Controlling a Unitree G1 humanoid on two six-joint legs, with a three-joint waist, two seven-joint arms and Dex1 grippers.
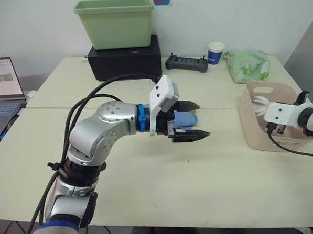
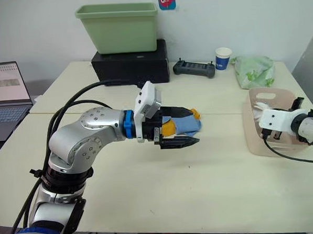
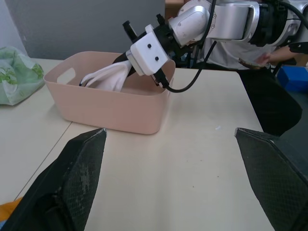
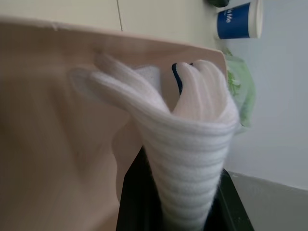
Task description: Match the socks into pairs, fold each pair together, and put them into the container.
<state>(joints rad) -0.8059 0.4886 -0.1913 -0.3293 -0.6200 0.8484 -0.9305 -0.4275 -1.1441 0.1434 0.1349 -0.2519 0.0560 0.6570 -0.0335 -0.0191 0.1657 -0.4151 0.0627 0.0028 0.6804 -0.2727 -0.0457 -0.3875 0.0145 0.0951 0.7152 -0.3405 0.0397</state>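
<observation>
The white socks (image 4: 185,144) were gripped by the right pincer (image 1: 271,122) inside the container (image 1: 250,123), while blue socks (image 2: 187,126) and orange socks (image 2: 169,128) remained on the worktop (image 1: 201,172) beneath the open left pincer (image 1: 191,120).

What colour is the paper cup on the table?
Blue and white paper cup, clearest in the right eye view.

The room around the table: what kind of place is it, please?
Probably an office or lab used for robot tests. An open laptop stands on a side desk, a handheld controller and a paper cup lie on the pale table, and the wall behind is plain.
</observation>
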